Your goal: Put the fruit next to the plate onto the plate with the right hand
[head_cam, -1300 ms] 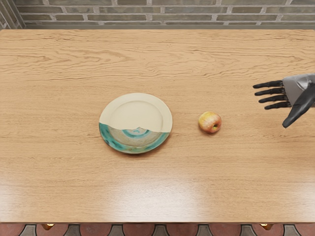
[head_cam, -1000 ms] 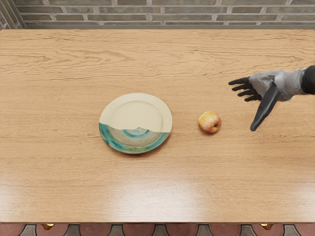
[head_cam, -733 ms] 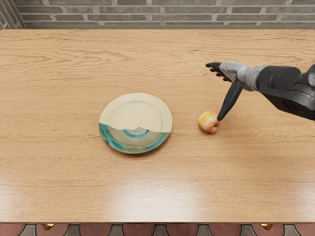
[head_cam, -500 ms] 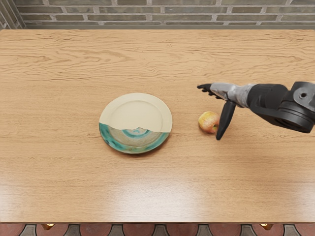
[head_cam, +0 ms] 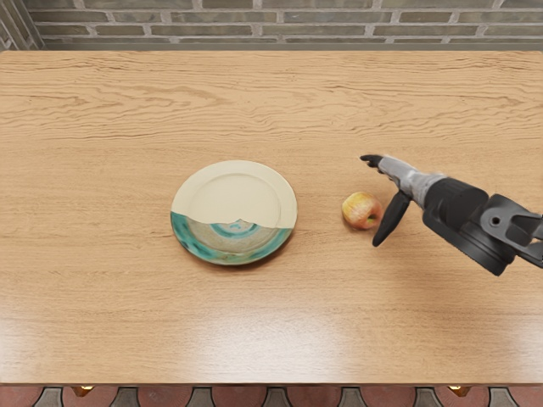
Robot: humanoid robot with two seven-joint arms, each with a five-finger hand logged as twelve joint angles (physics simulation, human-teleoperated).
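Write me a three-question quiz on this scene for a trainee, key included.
1. On which side of the plate, in the picture, does the apple lie?
2. True or false: the apple rests on the plate.
3. The right hand is: A) shut on the apple; B) open, fingers spread, just right of the apple; C) over the plate.
Key: 1 right; 2 false; 3 B.

Right hand point(head_cam: 395, 181) splayed just beside apple point(head_cam: 361, 210), plate point(head_cam: 229, 197) apart
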